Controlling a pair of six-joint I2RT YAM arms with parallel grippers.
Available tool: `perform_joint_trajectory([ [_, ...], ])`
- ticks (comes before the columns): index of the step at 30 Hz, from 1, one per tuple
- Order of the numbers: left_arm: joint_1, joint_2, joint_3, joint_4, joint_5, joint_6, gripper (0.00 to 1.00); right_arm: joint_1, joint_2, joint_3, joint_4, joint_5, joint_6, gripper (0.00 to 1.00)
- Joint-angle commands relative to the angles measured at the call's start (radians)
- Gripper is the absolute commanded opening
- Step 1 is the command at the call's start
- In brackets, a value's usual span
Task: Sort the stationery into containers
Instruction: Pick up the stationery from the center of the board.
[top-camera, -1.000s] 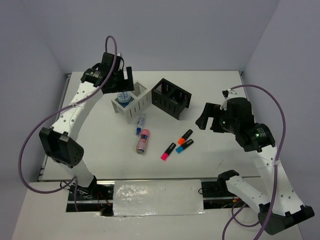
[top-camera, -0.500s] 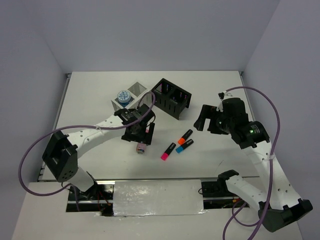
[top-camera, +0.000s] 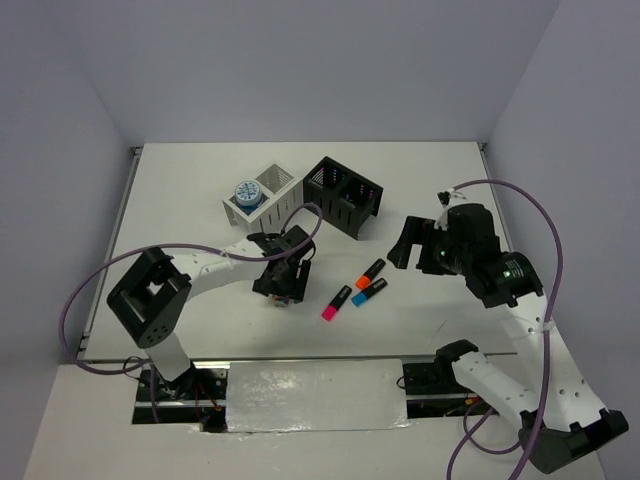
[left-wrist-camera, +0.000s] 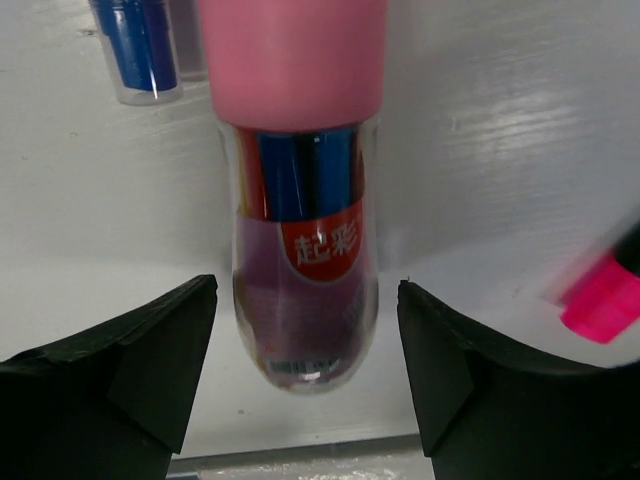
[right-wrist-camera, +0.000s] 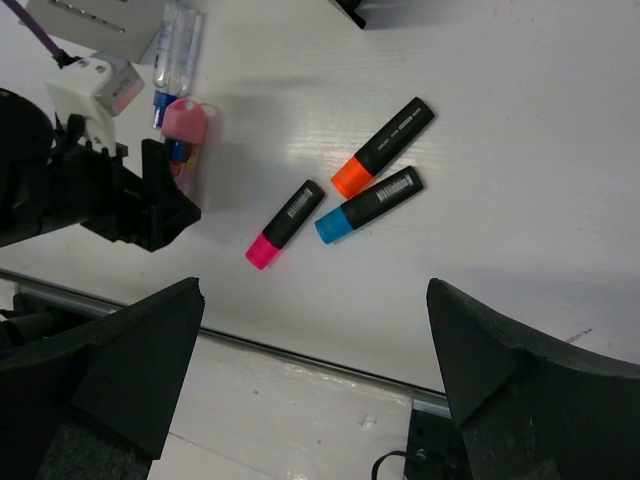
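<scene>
between the spread fingers of the left gripper (left-wrist-camera: 305, 300), pink tube (left-wrist-camera: 295, 120) lying ungripped, pink highlighter (left-wrist-camera: 605, 300) lying off to its right, right gripper (right-wrist-camera: 315, 290) hanging wide open above orange highlighter (right-wrist-camera: 385, 147), blue highlighter (right-wrist-camera: 368, 205)

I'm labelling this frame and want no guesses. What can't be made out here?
Top view: the pink tube lies almost wholly hidden under the left gripper.
Top view: the compartments of the black box are too dark and small to show contents.
Left wrist: the blue-white stick is cut off by the top edge; the pink highlighter is blurred and cut by the right edge.
</scene>
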Motion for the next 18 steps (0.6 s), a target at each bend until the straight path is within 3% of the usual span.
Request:
perform_joint_trajectory([
  [1, -0.003, 0.039, -0.022, 0.080, -0.019, -0.007, 0.84, 0.008, -0.036, -0.011, 0.023, -0.007, 0.006, 1.00],
  [2, -0.002, 0.050, -0.026, 0.086, -0.027, -0.004, 0.81, 0.008, -0.039, -0.013, 0.021, -0.007, 0.007, 1.00],
  [5, -0.008, 0.078, -0.008, 0.077, -0.047, -0.001, 0.35, 0.010, -0.057, -0.024, 0.023, -0.008, 0.017, 1.00],
  [6, -0.024, 0.059, 0.003, 0.044, -0.053, -0.005, 0.13, 0.010, -0.061, -0.028, 0.024, -0.011, 0.020, 1.00],
  [8, -0.054, 0.023, 0.056, -0.004, -0.090, -0.013, 0.00, 0.010, -0.077, -0.045, 0.050, -0.042, 0.027, 1.00],
  [12, -0.133, -0.170, 0.164, -0.075, -0.102, -0.037, 0.00, 0.010, -0.116, -0.087, 0.142, -0.103, 0.107, 1.00],
  [18, -0.154, -0.462, 0.067, 0.325, 0.161, 0.033, 0.00, 0.020, -0.162, -0.197, 0.489, -0.211, 0.429, 1.00],
])
